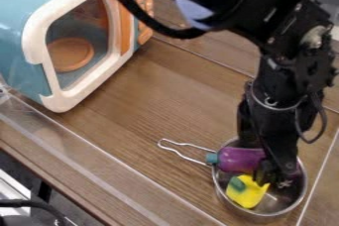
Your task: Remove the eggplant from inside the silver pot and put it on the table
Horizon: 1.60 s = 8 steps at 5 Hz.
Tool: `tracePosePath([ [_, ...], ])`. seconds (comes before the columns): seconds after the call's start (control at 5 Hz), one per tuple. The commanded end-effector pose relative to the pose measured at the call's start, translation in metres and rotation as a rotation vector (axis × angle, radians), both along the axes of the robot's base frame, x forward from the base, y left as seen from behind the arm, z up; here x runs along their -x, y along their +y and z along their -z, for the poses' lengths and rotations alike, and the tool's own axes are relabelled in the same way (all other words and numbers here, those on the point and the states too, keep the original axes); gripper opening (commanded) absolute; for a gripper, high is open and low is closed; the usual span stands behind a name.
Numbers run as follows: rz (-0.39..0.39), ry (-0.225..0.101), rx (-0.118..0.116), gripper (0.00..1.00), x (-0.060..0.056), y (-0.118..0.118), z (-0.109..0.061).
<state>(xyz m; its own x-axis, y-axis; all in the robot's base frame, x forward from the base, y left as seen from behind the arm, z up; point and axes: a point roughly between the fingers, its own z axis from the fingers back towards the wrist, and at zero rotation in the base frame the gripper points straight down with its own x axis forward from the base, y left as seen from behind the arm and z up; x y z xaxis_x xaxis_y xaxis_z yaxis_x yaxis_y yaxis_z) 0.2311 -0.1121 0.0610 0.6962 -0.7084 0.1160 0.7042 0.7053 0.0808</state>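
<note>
Centrally, the table spreads as a brown wood-grain surface, glossy, with clear edging along its near side. The pot is the landmark: a toy microwave, boxy, blue with a rounded white door frame, stands well apart from it toward the upper left, and dark cables cross the view at the top and at the lower left. The eggplant lies inside the pot, toward its upper side in the view. Its long axis runs roughly sideways, the blue-green stem end pointing left, toward the wire handle; the other end is hidden by the gripper. The eggplant is smooth, purple and rounded; the pot is round, shallow and shiny metal, its handle a thin loop. Beside the eggplant, also in the pot, sits a yellow toy with a blue-green end. Directly over the pot, the black gripper points downward, its fingers wide apart at the eggplant.
</note>
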Motion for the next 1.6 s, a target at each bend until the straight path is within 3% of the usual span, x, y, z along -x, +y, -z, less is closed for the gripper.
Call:
tracePosePath([
  [0.0, -0.014, -0.027, 0.039, 1.00, -0.001, 0.003, -0.010],
  [0.6, -0.027, 0.055, 0.088, 1.00, 0.004, 0.005, 0.012],
  [1.4, -0.050, 0.128, 0.149, 1.00, 0.006, 0.005, 0.013],
])
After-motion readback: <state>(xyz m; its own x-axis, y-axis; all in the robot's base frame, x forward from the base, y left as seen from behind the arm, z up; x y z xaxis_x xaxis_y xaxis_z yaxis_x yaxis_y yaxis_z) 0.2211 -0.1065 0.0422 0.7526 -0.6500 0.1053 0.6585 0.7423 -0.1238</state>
